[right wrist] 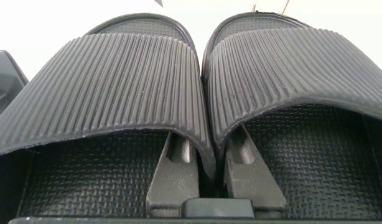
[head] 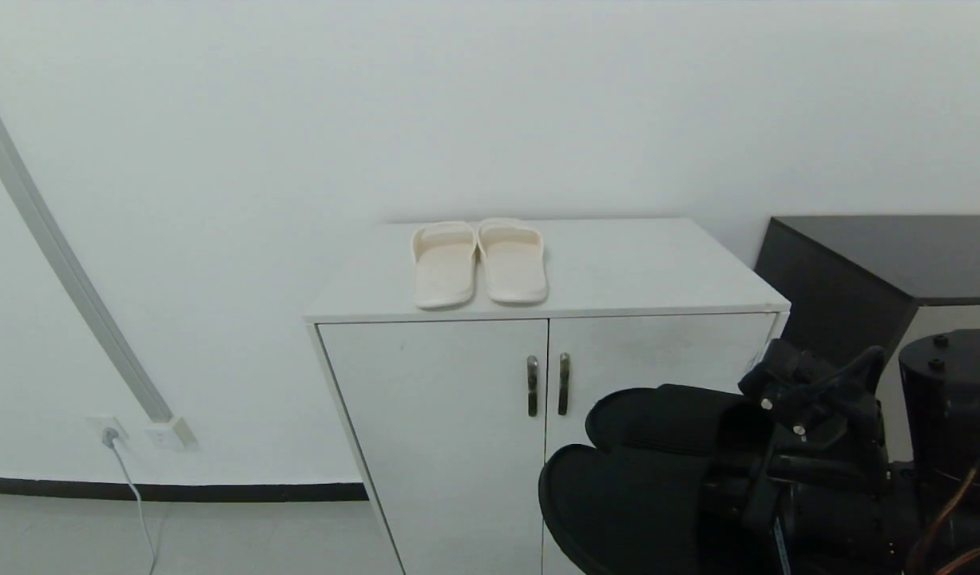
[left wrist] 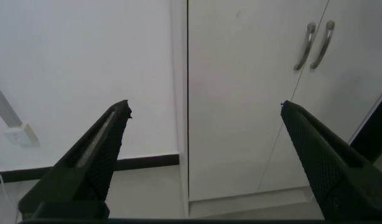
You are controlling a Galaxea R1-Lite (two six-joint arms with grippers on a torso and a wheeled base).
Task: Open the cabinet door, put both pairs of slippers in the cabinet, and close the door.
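A cream pair of slippers (head: 479, 263) lies side by side on top of the white cabinet (head: 442, 431). Both cabinet doors are closed, and their two metal handles (head: 547, 385) meet at the middle. A black pair of slippers (head: 641, 479) hangs in front of the right door, low and toes toward the cabinet. My right gripper (right wrist: 209, 177) is shut on the two inner edges of the black slippers (right wrist: 116, 81), pinching them together. My left gripper (left wrist: 206, 107) is open with nothing in it, low in front of the cabinet's left door (left wrist: 241, 93), short of the handles (left wrist: 315, 45).
A black table (head: 897, 255) stands right of the cabinet against the wall. A wall socket with a grey cable (head: 110, 435) and a slanted conduit (head: 58, 247) are on the left wall. Bare floor (head: 178, 535) lies left of the cabinet.
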